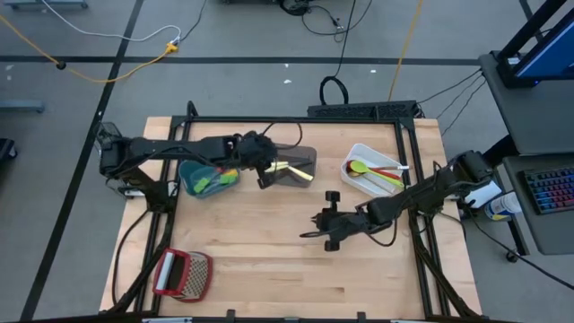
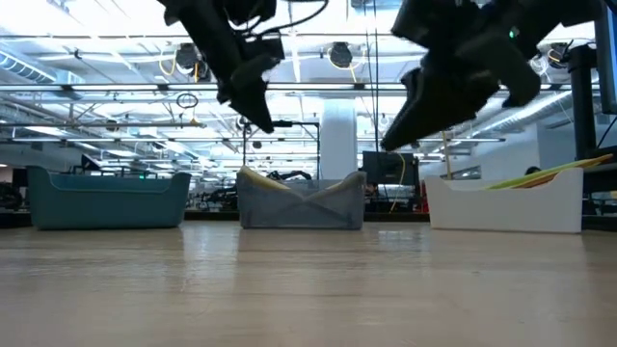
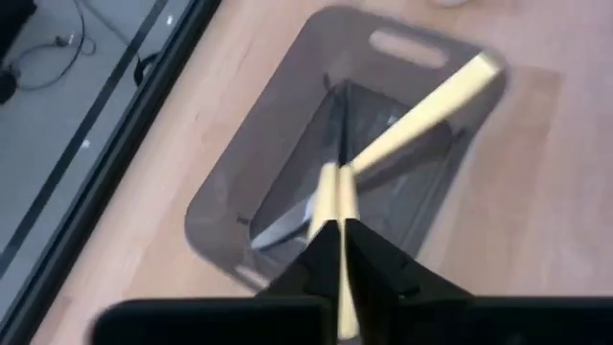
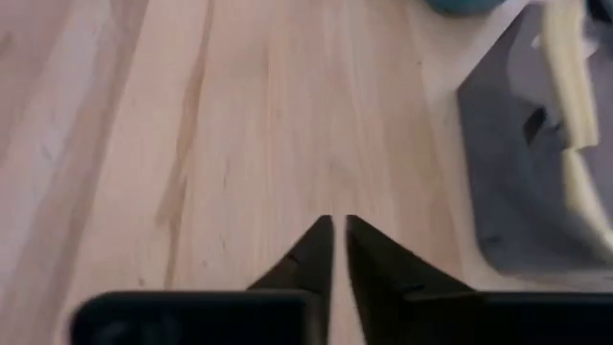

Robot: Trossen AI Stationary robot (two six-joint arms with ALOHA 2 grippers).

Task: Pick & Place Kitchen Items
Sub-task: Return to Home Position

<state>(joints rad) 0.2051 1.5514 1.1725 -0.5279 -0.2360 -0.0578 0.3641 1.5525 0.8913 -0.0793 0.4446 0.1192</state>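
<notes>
Table point(image 1: 269, 260): cream knives point(image 3: 421, 120) in grey bin point(image 3: 287, 115), apparently under left hand point(image 3: 338, 226).

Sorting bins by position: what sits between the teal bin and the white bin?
The grey bin, holding cream-handled knives, stands between them, seen in the high and low views.

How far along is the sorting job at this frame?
Done: coloured silicone utensils sit in the teal rectangular bin and the white rectangular bin; cream-handled knives lie in the grey bin. In hand: nothing; left gripper over the grey bin, right gripper over bare wooden table. Remaining: arms to retract; only the red-framed metal grater lies loose.
</notes>
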